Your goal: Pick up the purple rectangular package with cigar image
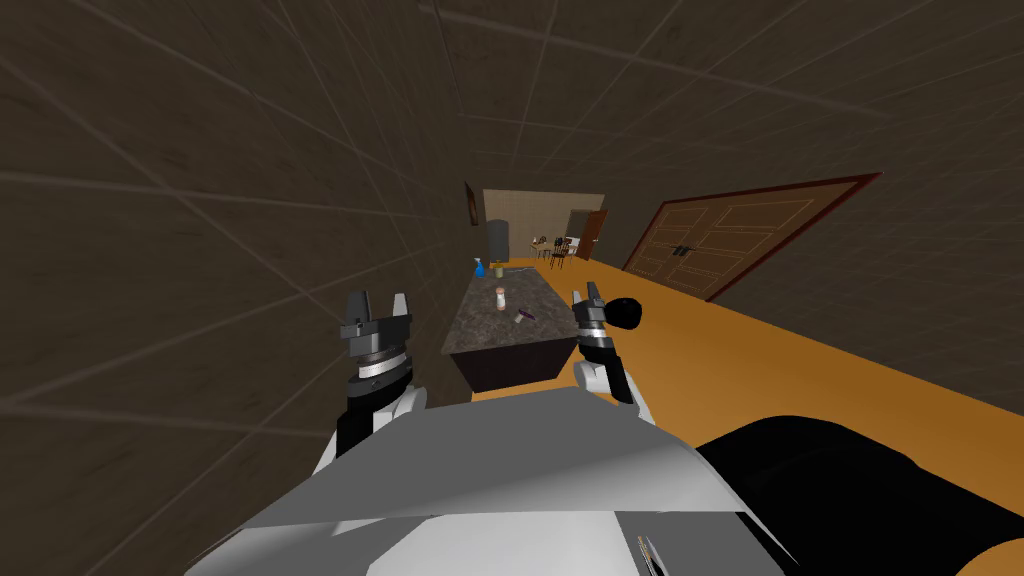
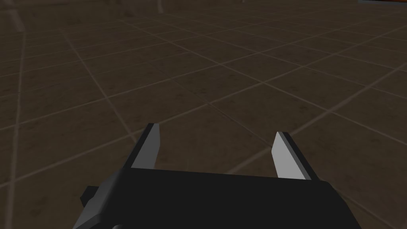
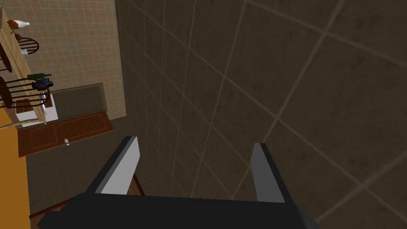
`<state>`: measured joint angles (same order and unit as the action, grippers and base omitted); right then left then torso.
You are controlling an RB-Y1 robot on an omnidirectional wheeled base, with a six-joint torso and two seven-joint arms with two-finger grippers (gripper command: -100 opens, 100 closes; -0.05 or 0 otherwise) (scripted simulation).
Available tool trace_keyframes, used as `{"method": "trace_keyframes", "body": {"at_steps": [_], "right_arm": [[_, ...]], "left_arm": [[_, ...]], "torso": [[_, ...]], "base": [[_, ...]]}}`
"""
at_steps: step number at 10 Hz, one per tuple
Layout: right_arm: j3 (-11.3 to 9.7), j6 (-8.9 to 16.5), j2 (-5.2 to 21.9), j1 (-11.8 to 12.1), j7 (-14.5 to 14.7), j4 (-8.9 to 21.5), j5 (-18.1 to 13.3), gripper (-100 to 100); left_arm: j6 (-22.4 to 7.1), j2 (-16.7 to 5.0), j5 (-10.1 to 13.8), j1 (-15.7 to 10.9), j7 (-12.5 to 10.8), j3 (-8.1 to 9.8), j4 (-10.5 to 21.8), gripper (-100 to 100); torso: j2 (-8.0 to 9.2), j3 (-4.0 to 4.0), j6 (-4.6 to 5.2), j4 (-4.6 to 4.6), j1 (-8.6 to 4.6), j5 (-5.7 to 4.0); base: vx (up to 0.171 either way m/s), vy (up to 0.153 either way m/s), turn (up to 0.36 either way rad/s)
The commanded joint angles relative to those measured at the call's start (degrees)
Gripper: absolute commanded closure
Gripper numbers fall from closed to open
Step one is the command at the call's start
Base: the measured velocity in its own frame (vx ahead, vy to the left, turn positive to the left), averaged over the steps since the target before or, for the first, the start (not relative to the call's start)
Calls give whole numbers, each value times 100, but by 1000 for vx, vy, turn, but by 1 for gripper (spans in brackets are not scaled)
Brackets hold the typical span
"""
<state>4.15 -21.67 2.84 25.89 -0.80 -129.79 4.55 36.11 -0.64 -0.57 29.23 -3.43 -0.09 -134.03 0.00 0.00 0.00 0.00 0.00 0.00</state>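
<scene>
left end effector (image 1: 378, 301) and right end effector (image 1: 585, 291) both gape empty. purple package (image 1: 523, 316) lies ahead on table (image 1: 478, 332), nearer the right.

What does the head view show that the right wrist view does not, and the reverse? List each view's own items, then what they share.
Head view's own: the stone-topped counter carrying a blue spray bottle, a small pale bottle and the purple package; the open left gripper; a brown double door.
Right wrist view's own: a green bottle and a white vase with a red flower.
Shared: the open right gripper, the dark tiled wall, the orange floor.
</scene>
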Motion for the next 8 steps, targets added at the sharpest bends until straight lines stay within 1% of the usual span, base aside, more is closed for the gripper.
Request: {"method": "trace_keyframes", "body": {"at_steps": [1, 3, 6, 7, 8], "right_arm": [[12, -8, 121, -163, -32, 40, -169, -100], [15, -29, 233, -404, -78, 123, -420, -100], [-18, -98, 395, -895, -174, 373, -959, -100], [-18, -98, 395, -940, -174, 373, -979, -100], [-44, -134, 444, -1162, -211, 497, -1209, -100]], "left_arm": [[0, 0, 0, 0, 0, 0, 0, 0], [0, 0, 0, 0, 0, 0, 0, 0], [0, -1, 0, 0, 0, 1, 0, 0], [0, -1, 0, 0, 0, 1, 0, 0], [0, 0, 0, 0, 0, 0, 0, 0]], "torso": [[0, 0, 0, 0, 0, 0], [4, 2, 0, 1, -17, -4], [3, 2, 0, 1, -25, -5], [4, 2, 0, 1, -26, -6], [5, 3, 0, 1, -18, -5]], "base": [[-12, -27, -21], [-21, -53, -18], [-15, -63, -27], [-18, -40, -2], [-15, -40, -21]]}}
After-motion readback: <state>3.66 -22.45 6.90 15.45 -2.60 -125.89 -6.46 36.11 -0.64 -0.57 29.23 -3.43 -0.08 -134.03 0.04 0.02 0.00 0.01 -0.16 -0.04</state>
